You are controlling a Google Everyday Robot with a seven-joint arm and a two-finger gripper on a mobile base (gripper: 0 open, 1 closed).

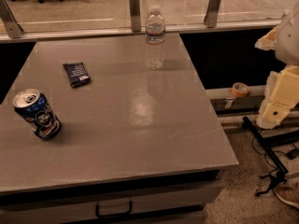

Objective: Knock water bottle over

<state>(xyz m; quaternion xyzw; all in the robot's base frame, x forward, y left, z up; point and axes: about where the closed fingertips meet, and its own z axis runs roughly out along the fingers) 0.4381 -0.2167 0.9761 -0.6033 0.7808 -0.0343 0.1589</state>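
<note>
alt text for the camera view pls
A water bottle stands upright at the far edge of a grey table, with a drink can and dark packet nearer left. The robot's gripper hangs beyond the table's right side.

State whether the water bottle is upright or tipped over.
Upright: the water bottle stands on its base on the table; the gripper is beyond its right edge.

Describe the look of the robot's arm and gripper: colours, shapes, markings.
At the right edge, beside the grey table, the arm has a white rounded casing; below it the gripper is pale cream-yellow and blocky, with stepped edges and one small dark round spot.
</note>
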